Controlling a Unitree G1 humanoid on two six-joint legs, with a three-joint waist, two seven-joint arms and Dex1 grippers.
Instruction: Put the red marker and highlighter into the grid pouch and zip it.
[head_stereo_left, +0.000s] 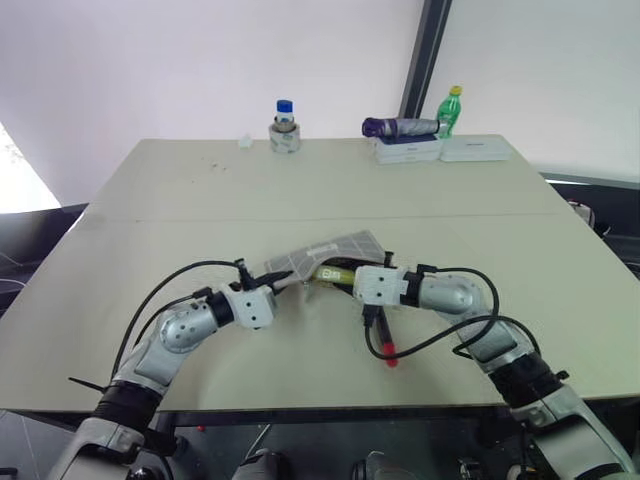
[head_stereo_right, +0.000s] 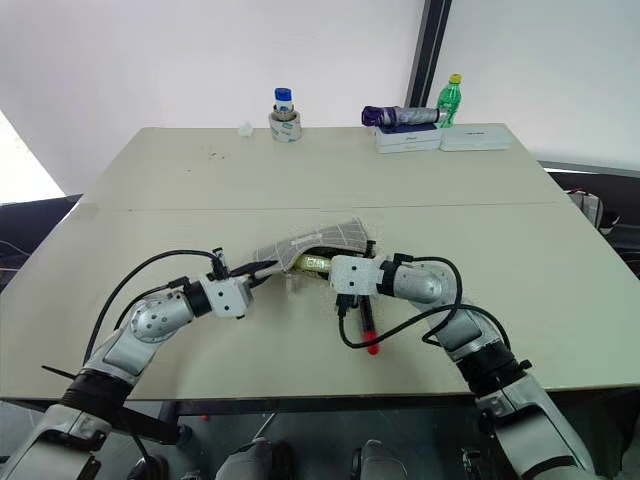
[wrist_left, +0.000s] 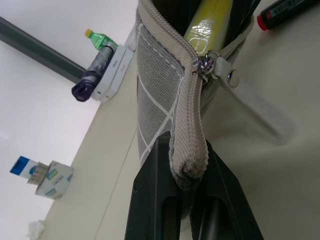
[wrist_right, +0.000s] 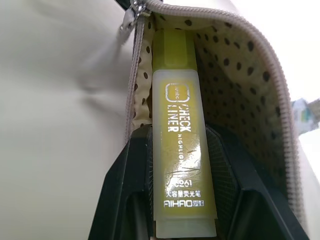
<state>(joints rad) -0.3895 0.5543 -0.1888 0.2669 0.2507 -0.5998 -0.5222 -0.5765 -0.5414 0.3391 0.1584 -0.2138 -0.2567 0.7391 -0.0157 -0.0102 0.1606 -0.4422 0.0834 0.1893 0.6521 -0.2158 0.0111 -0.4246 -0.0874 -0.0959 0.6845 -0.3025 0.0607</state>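
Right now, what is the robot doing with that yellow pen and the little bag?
The right gripper is pushing the highlighter into the open grid pouch, with its tip already inside. The left gripper pinches the pouch's zipper end to hold it steady. The red marker lies on the table, not packed yet.

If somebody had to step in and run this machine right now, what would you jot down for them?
Left pincer: shut on the zipper-end corner of the grid pouch, holding its mouth up off the table.
Right pincer: shut on the highlighter, whose front end is already inside the open pouch.
Red marker: lying on the table near the right arm, outside the pouch.
Done: pouch opened, highlighter partly in.
Left: let the highlighter go inside, pick up the marker and put it in, then zip the pouch.
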